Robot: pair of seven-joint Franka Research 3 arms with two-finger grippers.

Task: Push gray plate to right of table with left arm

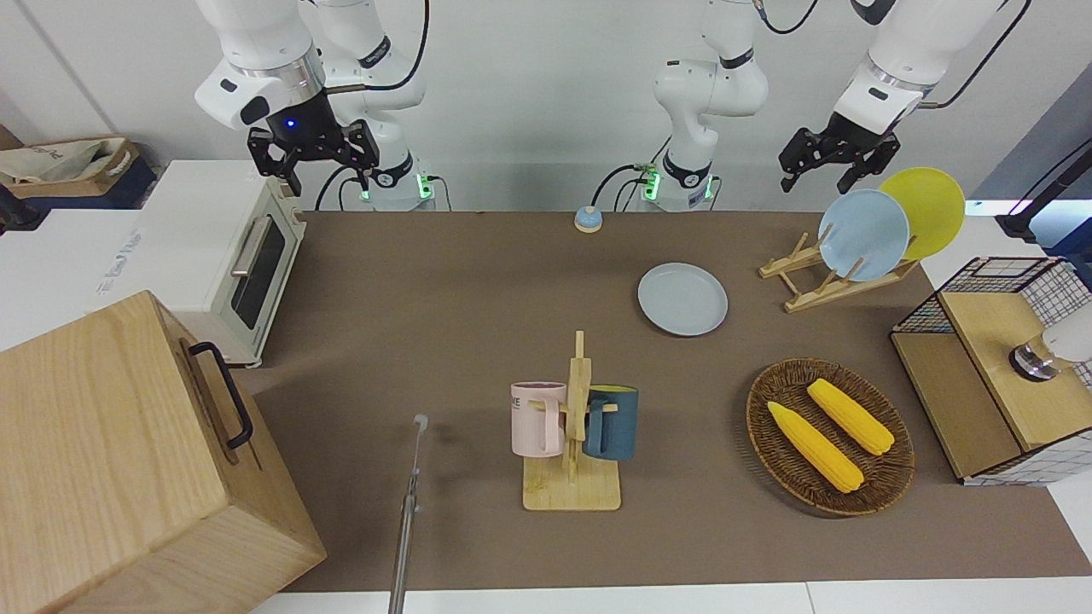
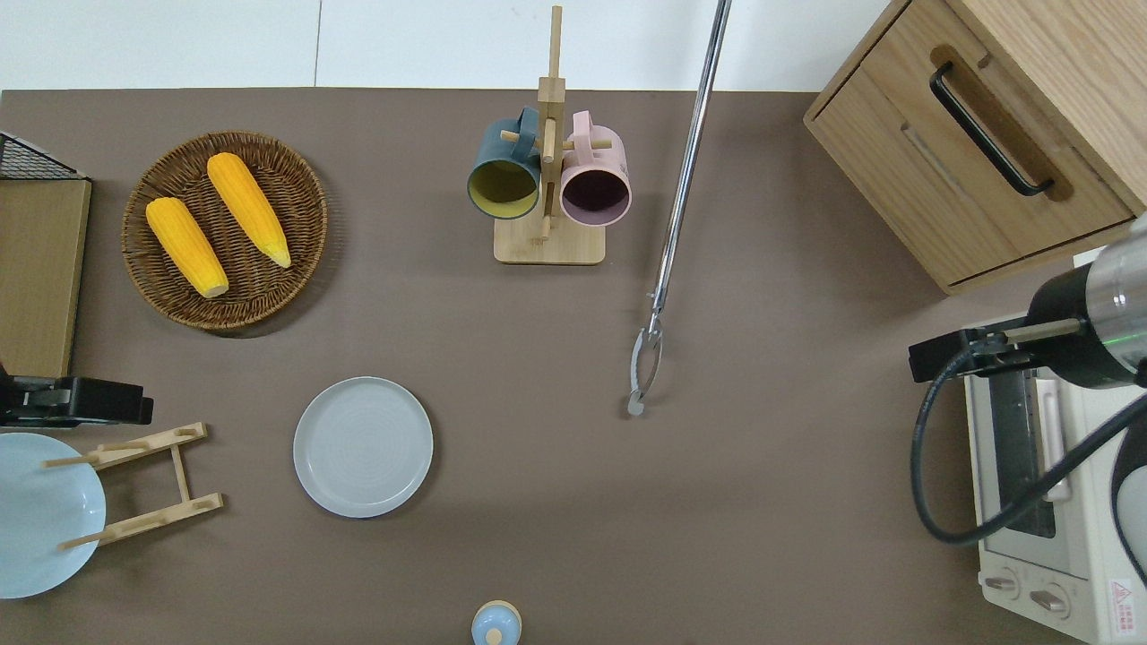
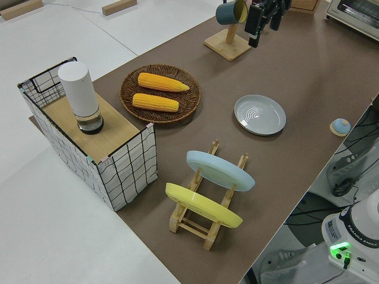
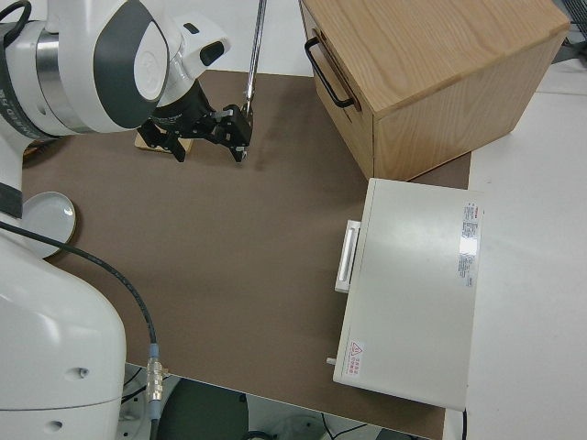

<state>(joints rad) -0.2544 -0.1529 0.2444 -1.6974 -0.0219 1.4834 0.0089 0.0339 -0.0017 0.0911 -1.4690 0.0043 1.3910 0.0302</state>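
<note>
The left gripper (image 1: 834, 162) hangs in the air with its fingers spread wide and nothing between them, up over the wooden plate rack (image 1: 832, 277) at the left arm's end of the table (image 2: 771, 502). In the overhead view it is mostly cut off at the frame's edge. The gray plate (image 2: 363, 447) lies flat on the brown surface beside the rack, toward the table's middle, untouched. The right arm is parked, its gripper (image 1: 313, 160) open. A white wall stands past the robots.
</note>
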